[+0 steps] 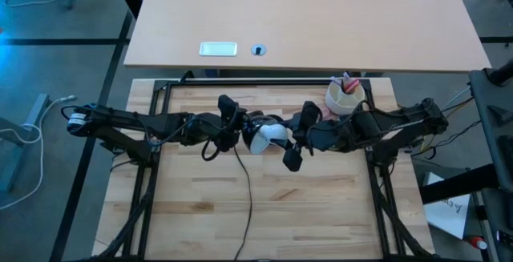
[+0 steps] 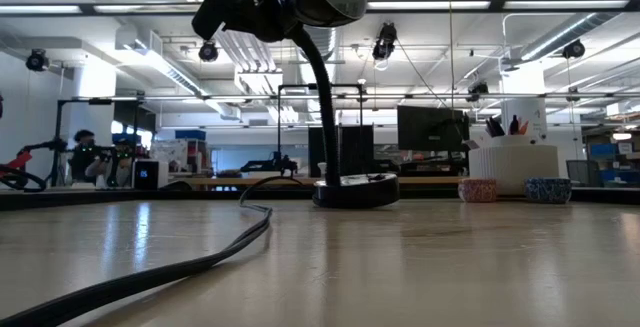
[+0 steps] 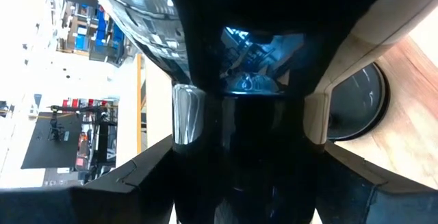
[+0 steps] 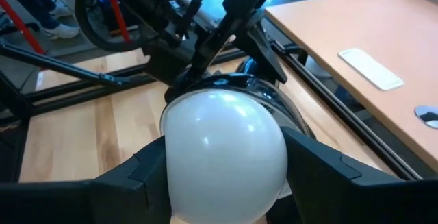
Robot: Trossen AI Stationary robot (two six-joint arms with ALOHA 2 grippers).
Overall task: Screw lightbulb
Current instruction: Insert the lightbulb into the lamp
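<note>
White and matte, the lightbulb (image 4: 224,155) sits pinched between your right gripper (image 4: 222,176) fingers, pressed at the rim of the lamp shade (image 4: 233,87) above the table's (image 1: 321,214) middle. Your left gripper (image 3: 246,125) is clamped on the lamp's dark head. Near the far right corner stands a cup of pens (image 1: 345,95). The lamp cord (image 1: 244,190) trails to the near edge; the near half otherwise lies open

Even, bright overhead light falls on the table (image 1: 272,206), with soft shadows under both arms. In the low view, ceiling strip lights glare and streak across the tabletop, and the near cable (image 2: 150,277) is blurred. The bulb (image 4: 222,155) carries small highlights. The left wrist view is mostly dark.
</note>
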